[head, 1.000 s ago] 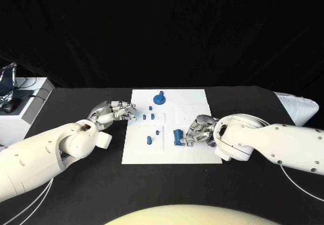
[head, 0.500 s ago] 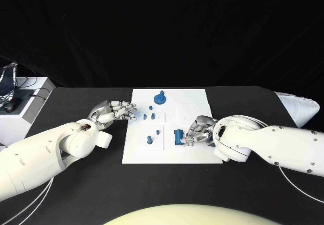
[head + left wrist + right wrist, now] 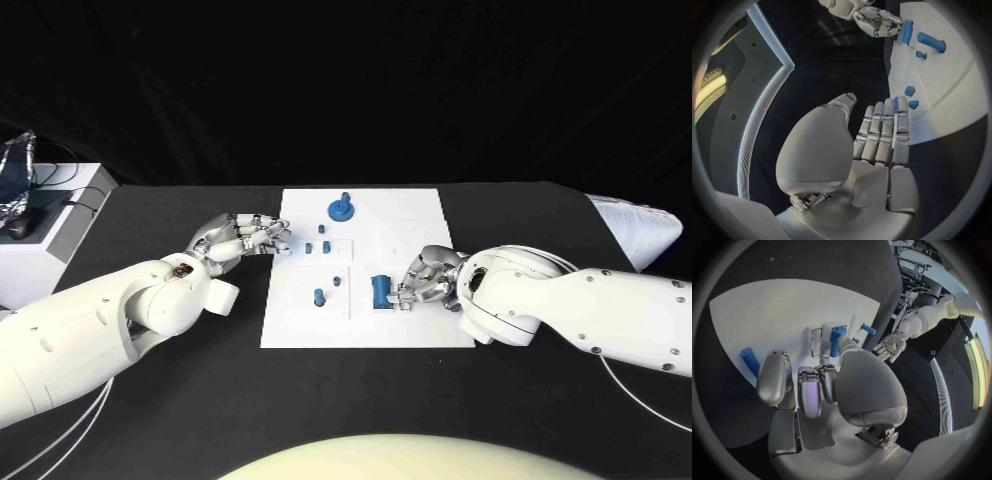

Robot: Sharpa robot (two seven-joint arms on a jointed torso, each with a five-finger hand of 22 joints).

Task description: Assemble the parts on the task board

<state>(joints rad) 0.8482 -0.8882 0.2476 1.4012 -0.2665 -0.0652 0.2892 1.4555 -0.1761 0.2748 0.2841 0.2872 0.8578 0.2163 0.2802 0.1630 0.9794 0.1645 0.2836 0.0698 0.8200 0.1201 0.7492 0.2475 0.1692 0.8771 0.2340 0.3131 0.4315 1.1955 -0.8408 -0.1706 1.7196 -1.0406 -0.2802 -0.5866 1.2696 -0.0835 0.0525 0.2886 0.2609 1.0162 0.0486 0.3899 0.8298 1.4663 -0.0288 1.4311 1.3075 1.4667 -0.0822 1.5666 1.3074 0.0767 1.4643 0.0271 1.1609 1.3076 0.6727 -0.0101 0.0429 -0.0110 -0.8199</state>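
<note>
The white task board [image 3: 411, 215] lies in the middle of the black table. My right hand [image 3: 423, 278] is beside a blue peg [image 3: 381, 291] lying on its side at the board's near right part; the same peg [image 3: 836, 341] lies just past its fingertips [image 3: 811, 377]. My left hand [image 3: 245, 238] hovers at the board's left edge with its fingers [image 3: 886, 127] straight side by side, holding nothing. A blue gear-like disc [image 3: 343, 209] sits at the far end. Several small blue pieces [image 3: 319, 297] lie between the two hands. The left wrist view shows two small pieces [image 3: 909, 90] just beyond its fingertips.
A white box [image 3: 43, 235] with dark gear on it stands at the table's left edge. A white ribbed object [image 3: 635, 225] lies at the right edge. A loose blue peg [image 3: 750, 361] lies on the board beside my right hand.
My right forearm has shifted slightly while its fingers stay at the blue peg. The peg, the other pieces and my left hand are where they were.
</note>
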